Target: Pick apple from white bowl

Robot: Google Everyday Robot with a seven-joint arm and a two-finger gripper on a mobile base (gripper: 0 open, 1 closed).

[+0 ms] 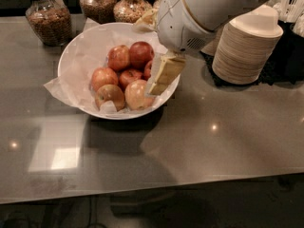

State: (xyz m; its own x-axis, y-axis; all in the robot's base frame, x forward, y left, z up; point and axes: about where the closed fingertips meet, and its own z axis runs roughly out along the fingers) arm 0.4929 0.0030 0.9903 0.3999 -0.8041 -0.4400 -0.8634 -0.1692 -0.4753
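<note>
Hanging at the right rim of the white bowl (78,58), gripper (160,77) by apple (137,95), closure unclear

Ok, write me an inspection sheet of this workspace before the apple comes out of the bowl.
Surface: grey glossy counter with lamp reflections.
Job's things: pale apple lies at the front of the white bowl, among redder apples, on crumpled paper.
Clutter: jars along the back; stack of beige bowls to the right.
Grippers: gripper is over the bowl's right side, by the pale apple; contact cannot be told.
Cables: dark ones below the counter, at the lower left.
Surroundings: dark mat under the stack; dark below the counter's front edge.
</note>
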